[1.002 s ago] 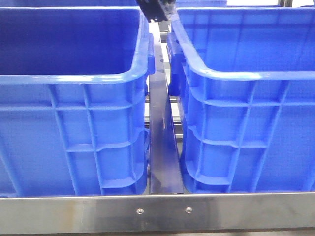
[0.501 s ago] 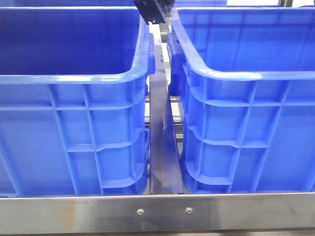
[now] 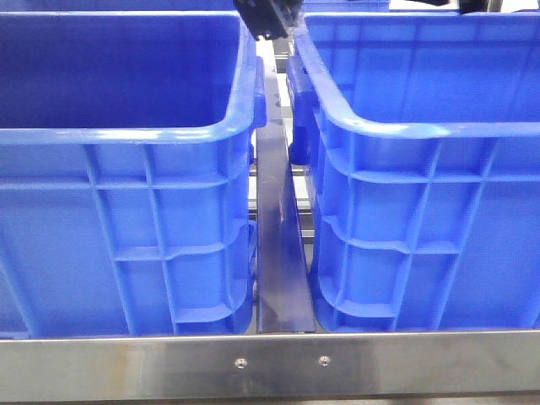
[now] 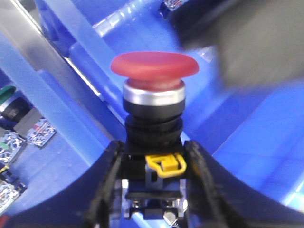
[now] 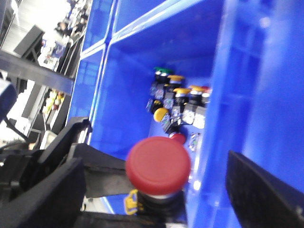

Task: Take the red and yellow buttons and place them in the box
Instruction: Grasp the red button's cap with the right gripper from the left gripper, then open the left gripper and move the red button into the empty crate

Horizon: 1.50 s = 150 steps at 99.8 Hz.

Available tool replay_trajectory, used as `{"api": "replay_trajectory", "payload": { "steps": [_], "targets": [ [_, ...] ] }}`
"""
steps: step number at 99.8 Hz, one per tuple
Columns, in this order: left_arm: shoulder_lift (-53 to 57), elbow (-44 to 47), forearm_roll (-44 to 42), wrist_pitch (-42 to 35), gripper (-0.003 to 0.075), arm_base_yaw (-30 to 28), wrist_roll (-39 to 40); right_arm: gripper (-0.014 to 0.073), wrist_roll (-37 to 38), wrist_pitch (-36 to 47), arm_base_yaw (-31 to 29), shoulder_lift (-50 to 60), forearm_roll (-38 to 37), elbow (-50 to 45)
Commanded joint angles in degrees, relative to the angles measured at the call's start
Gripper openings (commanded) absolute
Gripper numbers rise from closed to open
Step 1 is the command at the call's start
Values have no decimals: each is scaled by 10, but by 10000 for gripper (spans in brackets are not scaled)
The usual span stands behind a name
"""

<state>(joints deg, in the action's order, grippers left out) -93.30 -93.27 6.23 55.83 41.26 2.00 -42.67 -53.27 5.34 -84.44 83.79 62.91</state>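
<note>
Barely shifted above the crates, your left end effector [image 4: 154, 190] clamps the red mushroom pushbutton [image 4: 154, 71], not yet boxed; the yellow one remains.

In the front view the crate interiors are hidden by the near walls of the left crate [image 3: 126, 211] and right crate [image 3: 422, 219]. Above their gap, a dark arm part [image 3: 266, 17] is cut off by the top edge. A blurred dark shape [image 4: 251, 42] is seen beside the red button [image 4: 154, 66], unidentifiable.
</note>
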Motion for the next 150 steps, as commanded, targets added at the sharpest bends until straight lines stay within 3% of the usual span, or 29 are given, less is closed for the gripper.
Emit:
{"api": "replay_trajectory", "payload": {
  "steps": [1, 24, 69, 86, 95, 116, 122, 150],
  "targets": [
    [30, -16, 14, -36, 10, 5, -2, 618, 0, -3, 9, 11, 31, 26],
    [30, -16, 15, -36, 10, 5, -3, 596, 0, -10, 16, 10, 31, 26],
    [30, -16, 23, -32, 11, 5, -3, 282, 0, -46, 16, 10, 30, 26],
    [30, -16, 23, -30, 19, 5, -7, 254, 0, -47, 16, 10, 30, 26],
    [30, -16, 23, -30, 79, 5, -8, 254, 0, -47, 16, 10, 30, 26],
    [30, -16, 23, -30, 386, 5, -8, 254, 0, -47, 16, 10, 30, 26],
    [30, -16, 23, -28, 442, 5, -8, 254, 0, -47, 16, 10, 30, 26],
    [30, -16, 23, -24, 475, 5, -8, 254, -7, -24, 1, 12, 30, 26]
  ]
}}
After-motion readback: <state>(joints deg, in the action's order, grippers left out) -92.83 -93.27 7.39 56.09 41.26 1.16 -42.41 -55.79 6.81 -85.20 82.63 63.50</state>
